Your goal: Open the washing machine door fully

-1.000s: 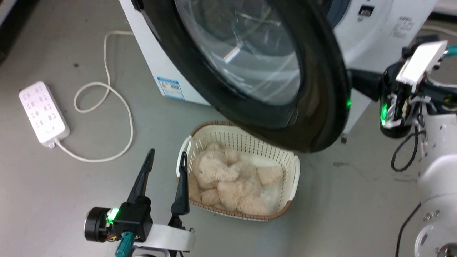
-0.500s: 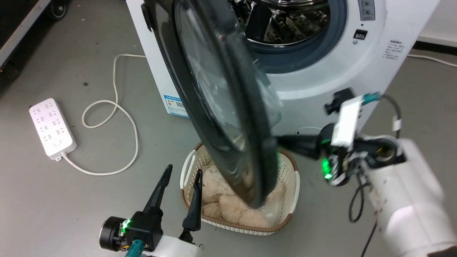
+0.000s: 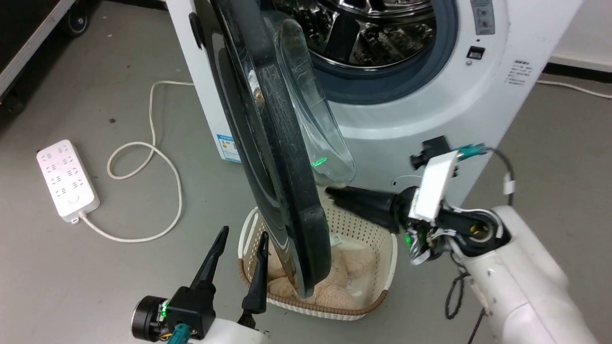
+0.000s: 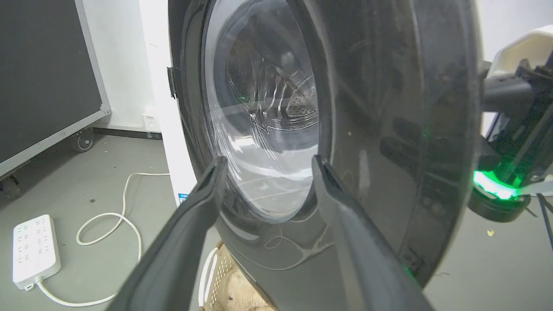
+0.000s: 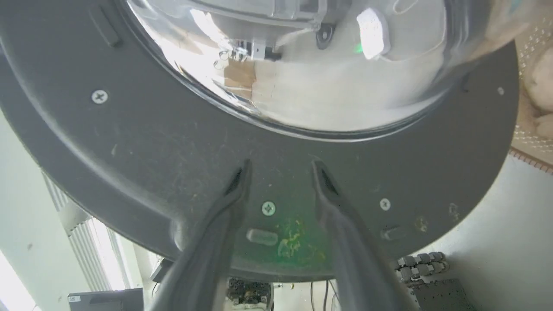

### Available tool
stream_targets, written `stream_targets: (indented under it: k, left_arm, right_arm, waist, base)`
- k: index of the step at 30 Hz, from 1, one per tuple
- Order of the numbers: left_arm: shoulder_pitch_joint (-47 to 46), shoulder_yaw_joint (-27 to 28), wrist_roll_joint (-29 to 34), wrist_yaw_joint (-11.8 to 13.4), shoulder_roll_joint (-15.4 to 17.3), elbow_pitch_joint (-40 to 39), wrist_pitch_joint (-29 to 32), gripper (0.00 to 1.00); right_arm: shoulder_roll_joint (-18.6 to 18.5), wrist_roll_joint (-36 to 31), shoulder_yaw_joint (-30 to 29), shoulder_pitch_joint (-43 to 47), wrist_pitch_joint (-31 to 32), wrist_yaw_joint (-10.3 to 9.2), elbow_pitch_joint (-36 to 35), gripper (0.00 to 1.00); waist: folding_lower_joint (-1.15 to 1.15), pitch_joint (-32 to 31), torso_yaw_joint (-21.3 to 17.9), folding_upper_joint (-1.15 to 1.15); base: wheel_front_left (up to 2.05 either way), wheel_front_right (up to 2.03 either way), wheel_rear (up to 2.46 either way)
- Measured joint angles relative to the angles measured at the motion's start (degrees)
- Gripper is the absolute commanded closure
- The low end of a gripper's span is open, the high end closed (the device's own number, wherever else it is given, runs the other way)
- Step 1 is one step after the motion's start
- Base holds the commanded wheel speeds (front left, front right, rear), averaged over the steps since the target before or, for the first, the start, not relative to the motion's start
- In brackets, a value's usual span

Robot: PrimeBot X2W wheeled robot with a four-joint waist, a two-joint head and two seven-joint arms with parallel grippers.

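The washing machine door (image 3: 282,191) stands swung out from the white machine (image 3: 430,110), nearly edge-on in the head view, with its clear glass bowl (image 3: 311,110) bulging toward the drum (image 3: 368,28). My right gripper (image 3: 334,195) points left at the door's inner side, just under the bowl. In the right wrist view the right gripper (image 5: 281,166) is open, its tips close to the dark inner rim of the door (image 5: 173,142), with nothing between them. My left gripper (image 3: 241,239) is open at the lower left, facing the glossy outer face of the door (image 4: 389,129); its fingers (image 4: 216,172) stand wide apart.
A cream laundry basket (image 3: 368,224) holding a beige plush toy (image 3: 349,267) sits on the floor under the door's lower edge. A white power strip (image 3: 67,179) and its looped cable (image 3: 158,157) lie on the grey floor at left. A dark wheeled case (image 3: 28,38) is at far left.
The door has swung further out, from face-on to nearly edge-on. My right gripper followed its rim leftward, then opened and now points at the inner side. The head camera has also shifted.
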Motion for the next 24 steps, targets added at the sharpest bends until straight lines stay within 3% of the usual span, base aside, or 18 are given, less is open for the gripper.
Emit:
stream_targets:
  k: [5, 10, 15, 19, 24]
  left_arm:
    - [0.0, 1.5, -0.1, 0.0, 0.0, 0.5, 0.0, 0.00]
    - [0.3, 3.6, -1.9, -0.5, 0.0, 0.6, 0.0, 0.00]
    - [0.5, 6.5, -3.1, -0.8, 0.6, 0.8, 0.0, 0.00]
    - [1.1, 7.5, -3.4, -1.4, 1.1, 0.8, 0.0, 0.00]
    - [2.4, 7.7, -3.6, -2.0, 1.5, 1.6, 0.0, 0.00]
  right_arm:
    - [-5.5, -7.7, -1.4, 2.6, -10.2, 0.00, -9.1, 0.00]
    - [-14.6, -25.5, -0.1, 8.1, -28.2, 0.01, -23.2, 0.00]
    - [-20.4, -44.9, -0.1, 14.6, -46.0, 0.01, -28.6, 0.00]
    - [-19.2, -58.8, -5.7, 21.1, -54.3, 0.02, -29.6, 0.00]
    - [-10.6, -72.1, -15.4, 31.0, -57.2, 0.02, -33.0, 0.00]
  waist:
    - [0.00, -1.6, -1.2, 0.00]
    - [-0.01, -3.4, -3.0, 0.00]
    - [0.00, -4.9, -5.5, 0.00]
    - [-0.01, -6.0, -7.5, 0.00]
    - [-0.01, -7.0, -9.5, 0.00]
  base:
    - [0.00, 0.00, 0.00]
    - [0.00, 0.00, 0.00]
    - [0.00, 0.00, 0.00]
    - [0.00, 0.00, 0.00]
    - [0.00, 0.00, 0.00]
